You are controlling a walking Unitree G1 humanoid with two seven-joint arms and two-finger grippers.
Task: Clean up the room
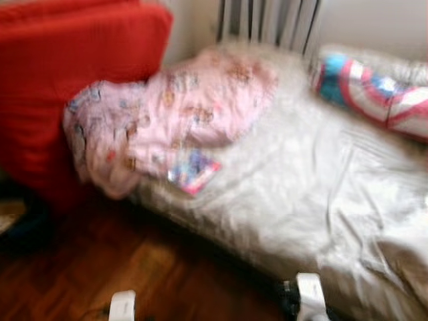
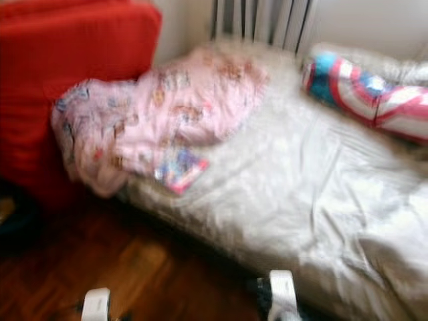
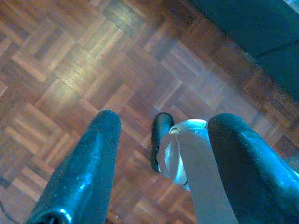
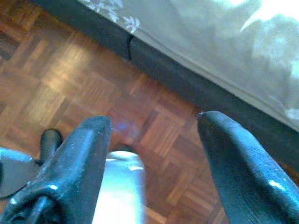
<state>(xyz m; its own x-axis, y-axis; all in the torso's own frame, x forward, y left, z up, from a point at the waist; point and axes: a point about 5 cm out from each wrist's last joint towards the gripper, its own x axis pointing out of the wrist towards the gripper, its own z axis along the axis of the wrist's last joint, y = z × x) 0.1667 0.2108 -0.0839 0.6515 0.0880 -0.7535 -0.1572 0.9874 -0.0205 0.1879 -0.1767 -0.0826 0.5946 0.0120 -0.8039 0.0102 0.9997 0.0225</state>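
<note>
The left tool [image 3: 159,163] hangs low over the wood floor [image 3: 70,70]. Its two black fingers are spread wide apart and hold nothing. The right tool [image 4: 154,158] hangs low too, near the dark bottom edge of the bed [image 1: 314,200]. Its fingers are also wide apart and empty.

The bed fills the head view from the middle out to 3 o'clock. A pink blanket [image 1: 167,114] with little pictures lies bunched up on it at about 10 o'clock, and part of it droops over the side of the bed. A small colorful thing, maybe a book [image 1: 192,172], lies right at the blanket's lower edge. The picture is too blurry to be sure. A striped pillow [image 1: 374,90] lies at 2 o'clock, well apart from the blanket. A big red cushion [image 1: 67,80] stands at 9 o'clock, touching the blanket.

The messy things are all up on the bed, and both tools are down low, so I think no tidying step has started yet.

What could go wrong? The view is blurry, so a reach now could miss. The blanket is soft and floppy, so a pull on it could drag the small thing off the bed and onto the floor. The right tool is close to the bed frame and could bump it on the way up.
</note>
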